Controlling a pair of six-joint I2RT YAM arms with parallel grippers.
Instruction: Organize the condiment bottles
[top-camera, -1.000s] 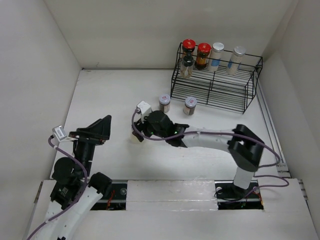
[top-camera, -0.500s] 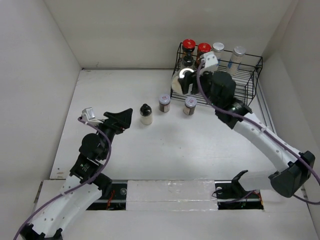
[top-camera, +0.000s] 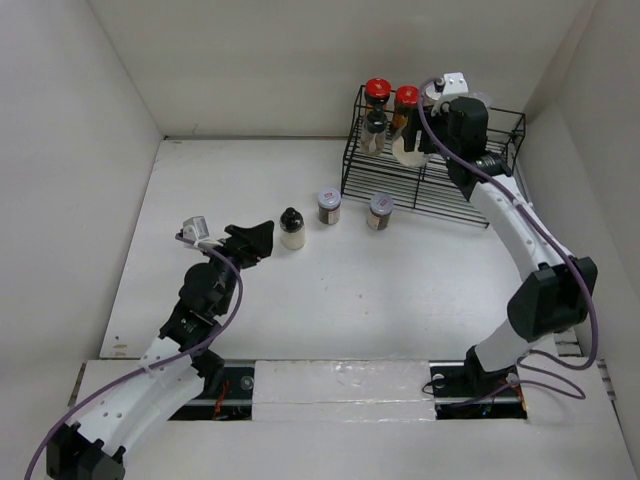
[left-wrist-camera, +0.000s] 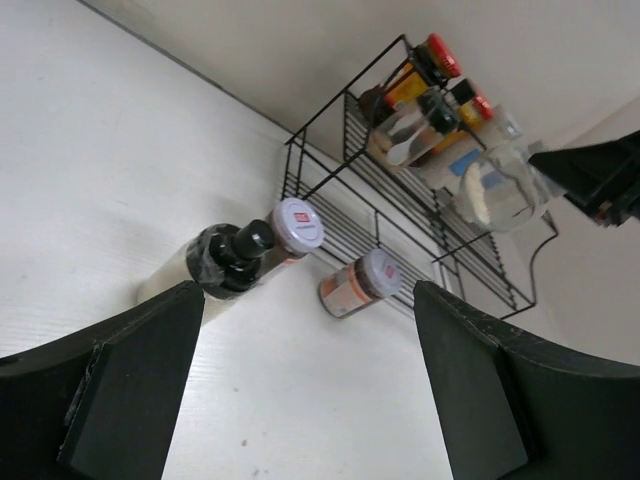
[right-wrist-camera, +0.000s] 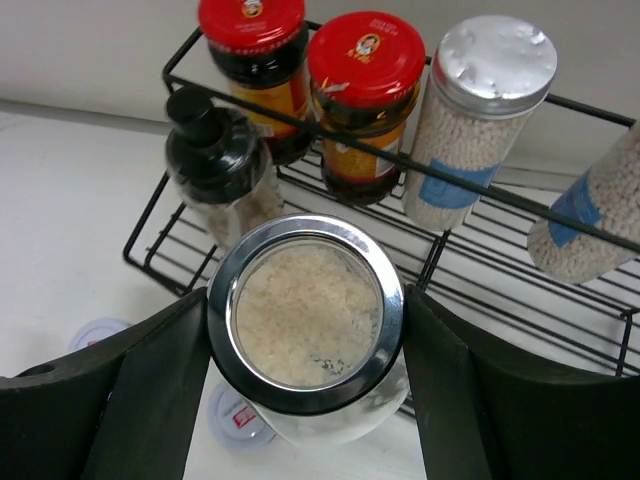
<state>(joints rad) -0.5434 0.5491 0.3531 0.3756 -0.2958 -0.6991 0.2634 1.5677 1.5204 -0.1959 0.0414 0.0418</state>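
My right gripper (top-camera: 415, 146) (right-wrist-camera: 305, 330) is shut on a clear jar (right-wrist-camera: 305, 315) with a silver-ringed lid, full of pale grains, held over the front of the black wire rack (top-camera: 430, 190). On the rack stand two red-capped jars (right-wrist-camera: 250, 40) (right-wrist-camera: 365, 75), a black-capped bottle (right-wrist-camera: 215, 165) and two silver-lidded, blue-labelled bottles (right-wrist-camera: 480, 110) (right-wrist-camera: 590, 220). On the table are a cream black-capped bottle (top-camera: 292, 228) (left-wrist-camera: 215, 270) and two dark spice jars (top-camera: 329, 206) (top-camera: 380, 210). My left gripper (top-camera: 260, 238) (left-wrist-camera: 310, 400) is open, just left of the cream bottle.
The rack (left-wrist-camera: 400, 200) fills the back right corner, close to the white back and right walls. The right arm arches along the table's right side. The white table (top-camera: 350, 290) lies bare between the two arms.
The right arm swung from the table's middle to the rack, carrying the clear jar. The left arm stretched forward towards the cream bottle, its jaws staying open.
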